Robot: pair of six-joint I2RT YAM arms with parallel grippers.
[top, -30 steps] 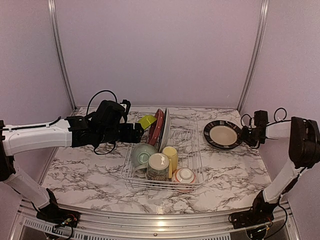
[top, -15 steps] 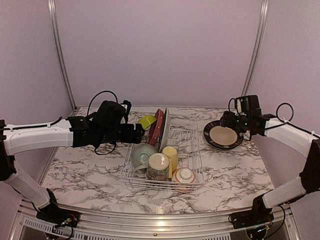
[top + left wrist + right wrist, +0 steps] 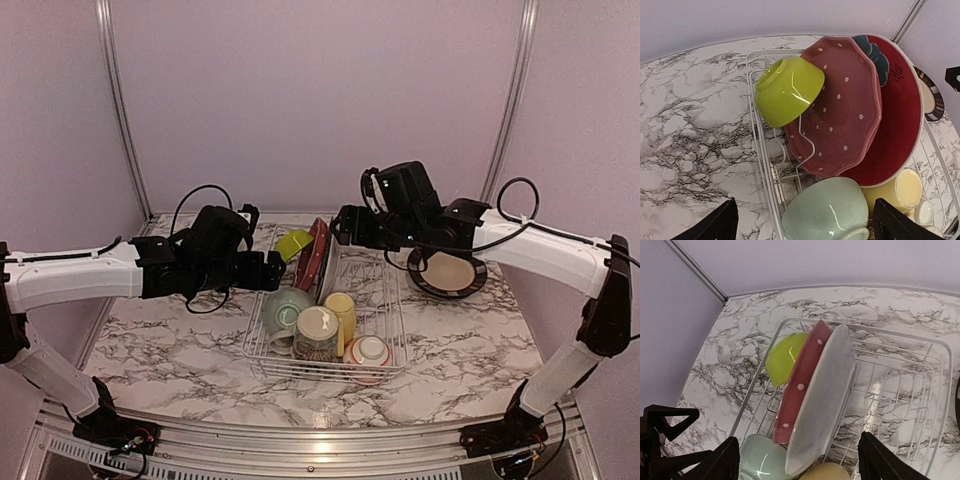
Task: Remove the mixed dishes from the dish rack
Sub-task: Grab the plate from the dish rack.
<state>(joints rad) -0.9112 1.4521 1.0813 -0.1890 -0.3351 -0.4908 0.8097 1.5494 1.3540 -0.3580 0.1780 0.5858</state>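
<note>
most of the dishes sit in the dish rack (image 3: 375,285), mid-table between my two arms. one dark-rimmed cream plate (image 3: 447,270) lies flat on the marble to its right. the plates stand on edge in the wire slots, the dotted red plate (image 3: 840,110) leaning on a bigger red plate (image 3: 900,125), so i judge a rim pinch from above suits them. the lime bowl (image 3: 787,90) is wedged sideways against the dotted plate. the pale-green bowl (image 3: 825,210) and yellow mug (image 3: 342,310) sit nearer. my left gripper (image 3: 275,268) is spread wide and empty beside the lime bowl. my right gripper (image 3: 800,460) is likewise released, above the plates.
</note>
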